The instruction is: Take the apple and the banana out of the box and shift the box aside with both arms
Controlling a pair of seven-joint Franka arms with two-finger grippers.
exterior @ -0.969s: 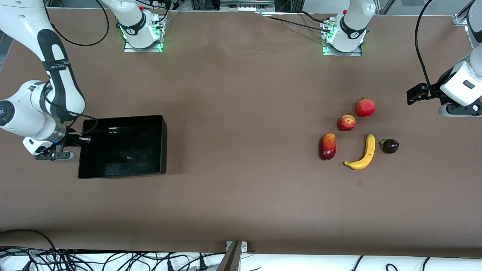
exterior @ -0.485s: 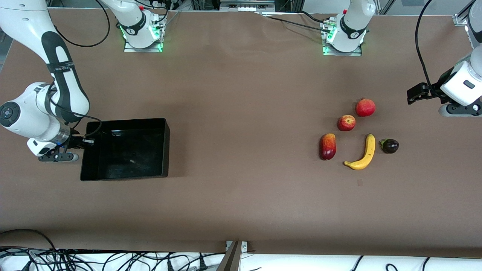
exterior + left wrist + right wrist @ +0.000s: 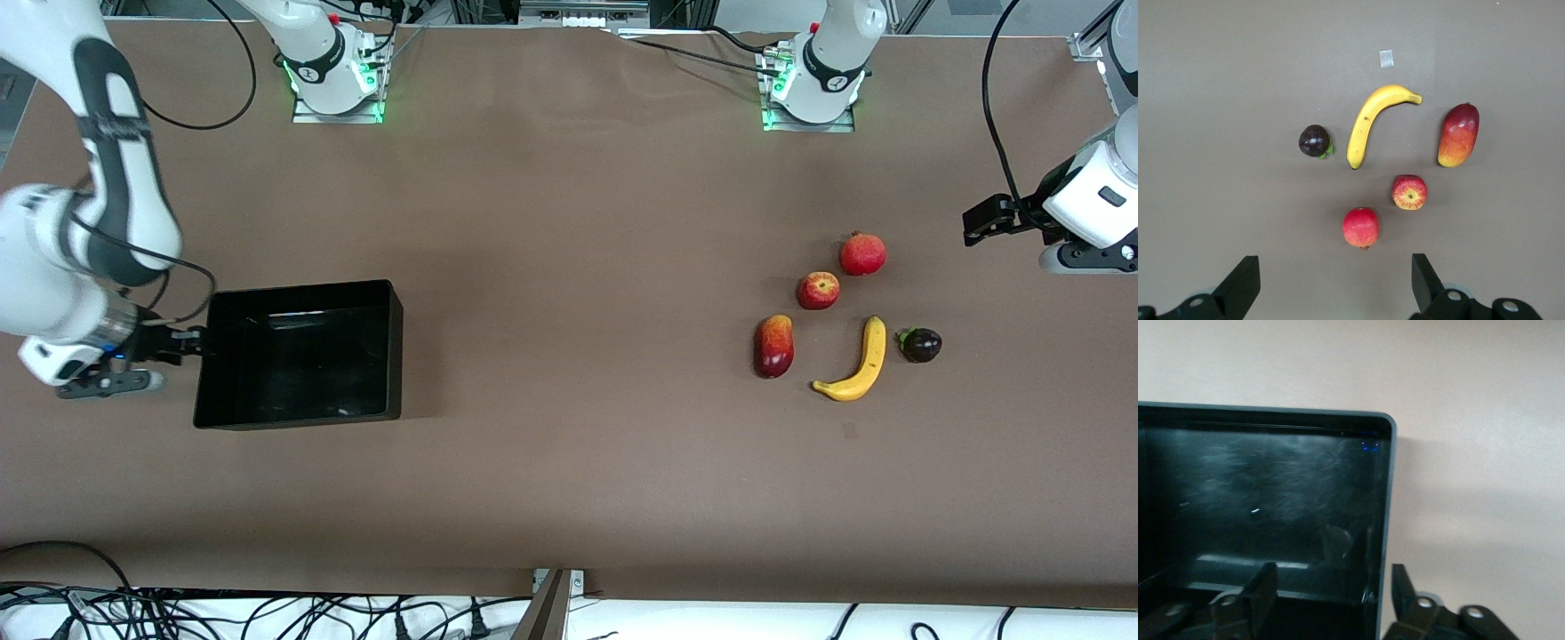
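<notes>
The black box (image 3: pixel 396 356) sits on the table toward the right arm's end. My right gripper (image 3: pixel 197 342) is open at its end wall (image 3: pixel 1385 487), one finger inside and one outside, gripping nothing (image 3: pixel 1331 580). The fruits lie grouped toward the left arm's end: pomegranate (image 3: pixel 862 254), apple (image 3: pixel 818 291), mango (image 3: pixel 773 346), banana (image 3: pixel 874 347) and dark purple fruit (image 3: pixel 922 345). My left gripper (image 3: pixel 982 222) hangs open over bare table beside them. Its wrist view shows the pomegranate (image 3: pixel 1361 227) closest to the gripper (image 3: pixel 1335 277), then apple (image 3: pixel 1409 192), banana (image 3: pixel 1368 120), mango (image 3: pixel 1459 134) and purple fruit (image 3: pixel 1314 141).
The brown table (image 3: pixel 569 267) stretches bare between box and fruits. The arm bases (image 3: pixel 333 80) stand along the table's edge farthest from the front camera. Cables hang past the edge nearest the front camera. A small tape mark (image 3: pixel 1386 59) lies by the banana.
The box slid a little toward the fruits and came to rest. My right gripper then opened off its wall and the arm drew back slightly. The left arm stayed still.
</notes>
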